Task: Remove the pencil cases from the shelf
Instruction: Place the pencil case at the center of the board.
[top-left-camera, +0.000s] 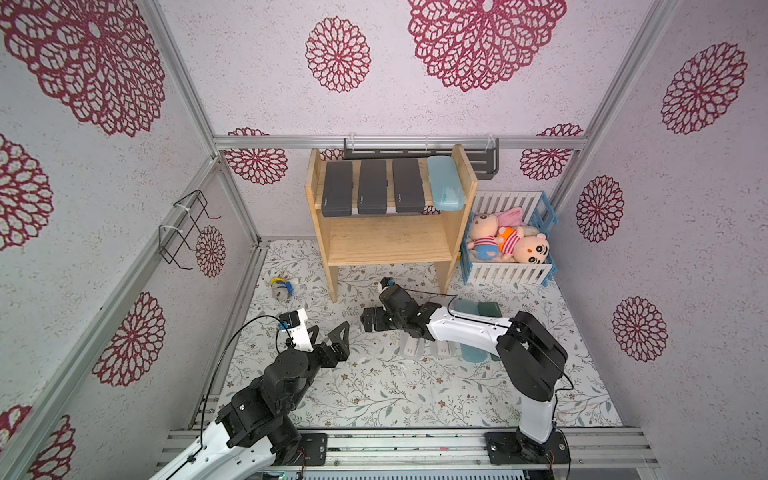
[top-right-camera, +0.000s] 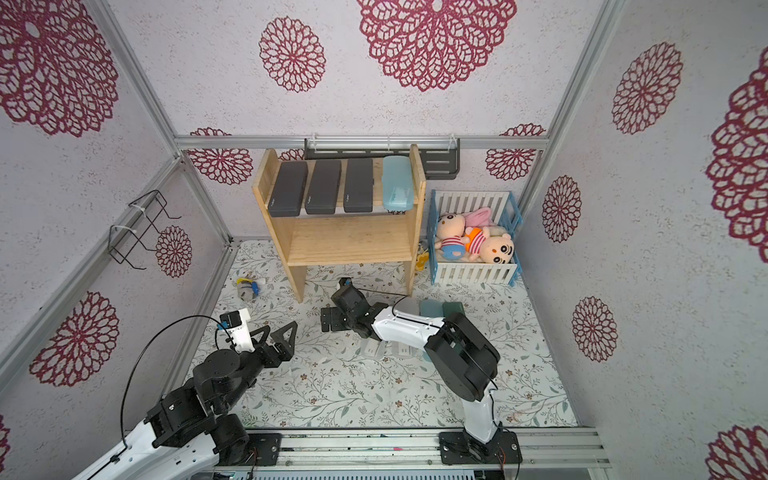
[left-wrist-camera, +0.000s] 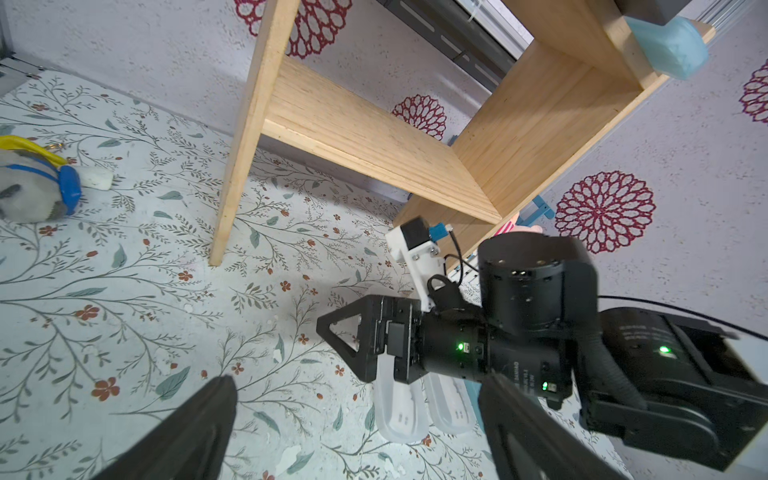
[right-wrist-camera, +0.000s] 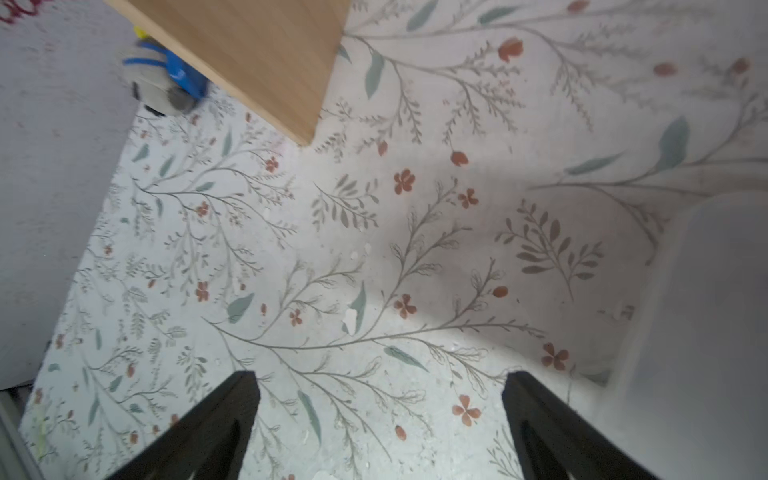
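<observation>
My left end effector (top-left-camera: 332, 328) and right end effector (top-left-camera: 363, 320) are both wide open, nothing in either. Four pencil cases (top-left-camera: 372, 187) sit on the shelf's (top-left-camera: 386, 245) top tier: three dark grey ones (top-left-camera: 337, 189) side by side, plus a light blue one (top-left-camera: 445, 183) at the right end. The other four (top-left-camera: 471, 353) lie on the worktop (top-left-camera: 374, 395), mostly under my right arm (top-left-camera: 469, 328).

The ones up top are beyond and above both end effectors. Their long axes run front to back, with the near ends poking over the tier's edge toward me. My right end effector is nearer, low in front of the shelf's legs, but it's pointing sideways, so I reckon it needs to swing round and climb first.
</observation>
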